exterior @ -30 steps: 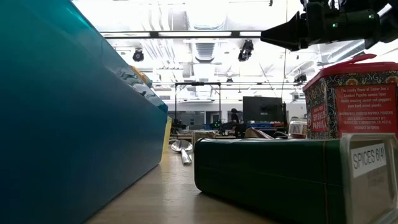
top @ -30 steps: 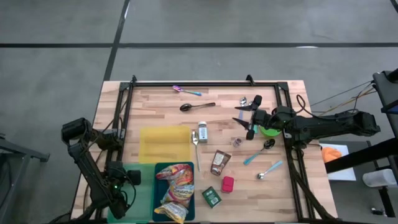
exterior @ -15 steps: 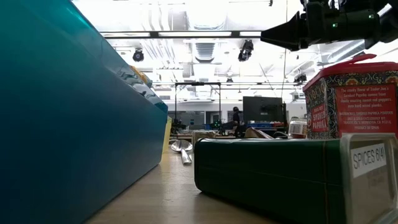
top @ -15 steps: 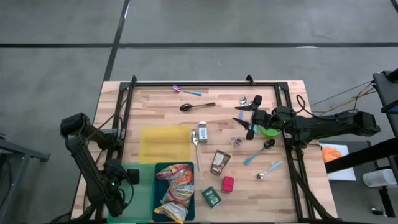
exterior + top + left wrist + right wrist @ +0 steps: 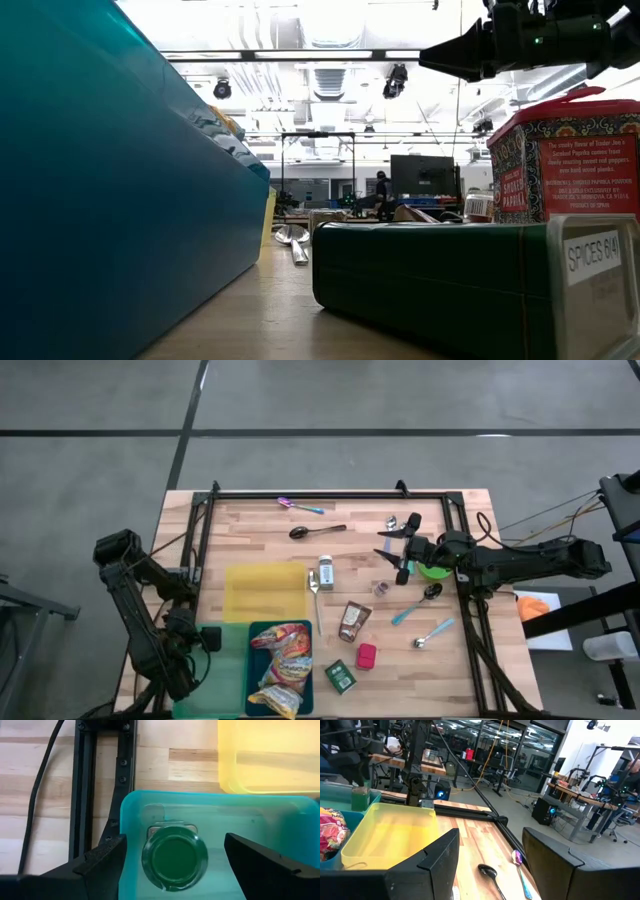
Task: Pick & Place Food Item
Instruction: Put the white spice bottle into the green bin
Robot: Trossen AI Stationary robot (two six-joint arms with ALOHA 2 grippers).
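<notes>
A jar with a green lid (image 5: pixel 174 857) stands upright on the floor of the light green bin (image 5: pixel 280 835), near its corner. My left gripper (image 5: pixel 175 840) hangs open above it, pointing steeply down, one finger off each side of the jar and clear of it; in the high view my left gripper (image 5: pixel 203 641) is at the table's near left. The blue bin (image 5: pixel 262 665) beside it holds snack bags (image 5: pixel 283 660). My right gripper (image 5: pixel 384 547) waits open and level above the table's right half, with nothing between its fingers.
A yellow bin (image 5: pixel 264 591) lies behind the two bins. A green spice tin (image 5: pixel 340 677), a red tin (image 5: pixel 366 656), a brown packet (image 5: pixel 353 620), a small bottle (image 5: pixel 326 572) and several spoons (image 5: pixel 316 531) lie across the middle. Black frame rails (image 5: pixel 102 775) border the table.
My left gripper has risen above the light green bin and drawn a little toward the table's left edge. My right arm has kept still.
</notes>
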